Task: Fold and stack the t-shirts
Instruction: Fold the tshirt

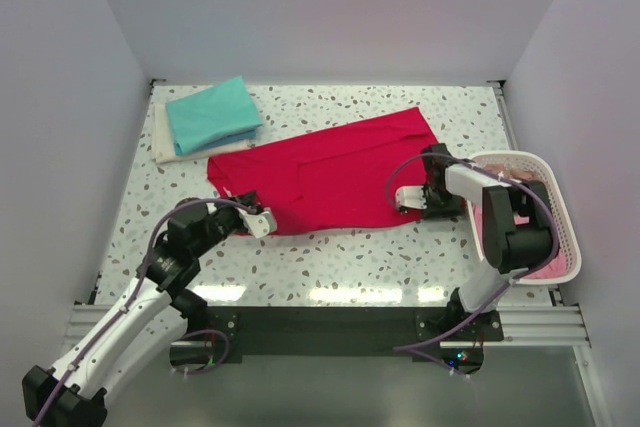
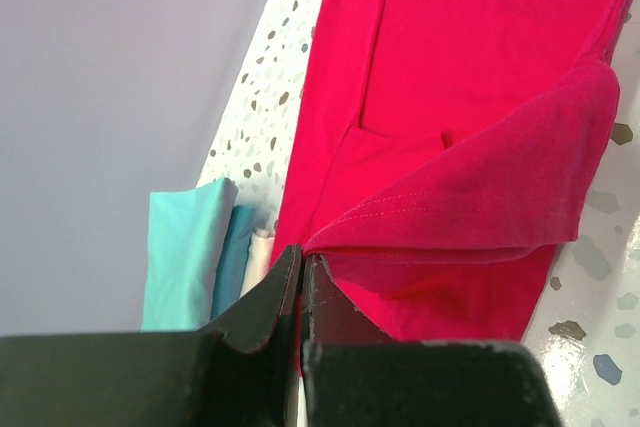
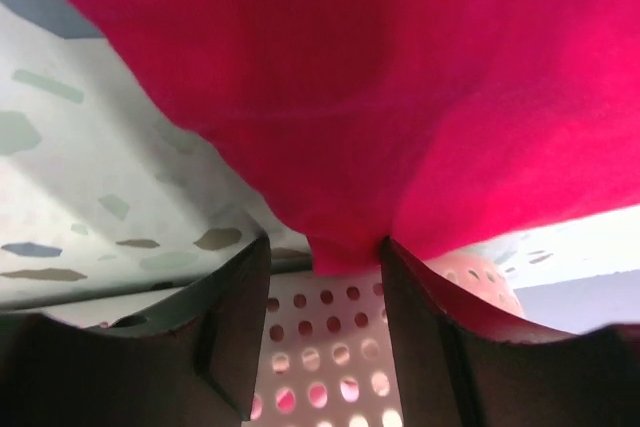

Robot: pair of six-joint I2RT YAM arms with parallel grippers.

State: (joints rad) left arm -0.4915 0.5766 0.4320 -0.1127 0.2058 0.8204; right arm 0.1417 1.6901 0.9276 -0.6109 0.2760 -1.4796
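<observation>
Crimson t-shirt (image 1: 330, 172): soft matte cotton, spread flat mid-table on speckled terrazzo tabletop (image 1: 330, 257), stitched hem folded over at near-left corner. Left gripper (image 2: 301, 277): jaws pinched tight on that hem. Right gripper (image 3: 325, 277): jaws part-open, red fabric bunched between them. Teal t-shirt (image 1: 212, 112) folded atop cream t-shirt (image 1: 165, 147), far-left. Perforated white laundry basket (image 1: 560, 212), right edge.

I see my two arms (image 1: 120, 322) in white shells with black joints, lilac cables looping alongside.
</observation>
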